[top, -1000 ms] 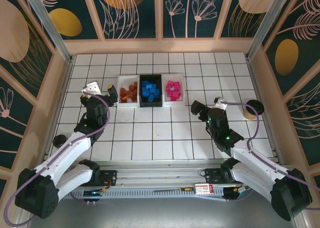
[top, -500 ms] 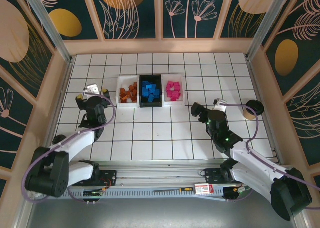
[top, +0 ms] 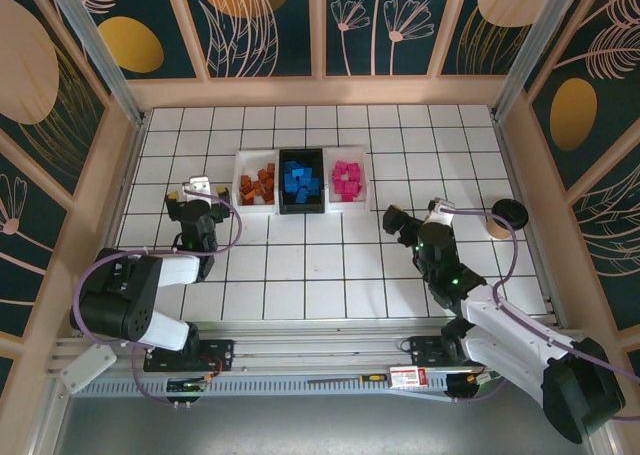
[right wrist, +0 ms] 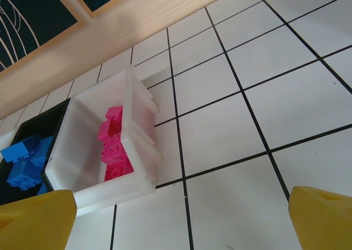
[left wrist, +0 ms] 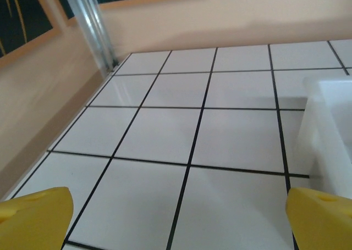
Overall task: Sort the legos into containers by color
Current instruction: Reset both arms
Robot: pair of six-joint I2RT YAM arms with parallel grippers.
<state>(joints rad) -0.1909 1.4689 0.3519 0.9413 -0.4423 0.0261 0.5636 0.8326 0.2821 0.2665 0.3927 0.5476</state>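
Three containers stand in a row at the back middle: a white tray [top: 258, 187] of orange-brown legos, a black tray [top: 301, 182] of blue legos and a white tray [top: 347, 180] of pink legos. My left gripper [top: 196, 197] sits low, left of the orange tray, open over bare tiles [left wrist: 179, 228]; that tray's white wall [left wrist: 330, 129] shows on the right. My right gripper [top: 398, 225] hangs open [right wrist: 179, 222] in front of and to the right of the pink tray [right wrist: 137, 123], nothing between its fingers. Pink legos [right wrist: 113, 145] and blue legos [right wrist: 22, 162] lie in their trays.
A round dark cup [top: 509, 213] stands by the right wall, with a tan object [top: 495, 227] beside it. A black knob [top: 120, 278] lies at the left edge. Wooden walls ring the tiled floor, and an aluminium post [left wrist: 96, 30] stands in the back left corner.
My left arm has folded back, and its gripper has come down, still beside the orange tray. The right arm has barely shifted.
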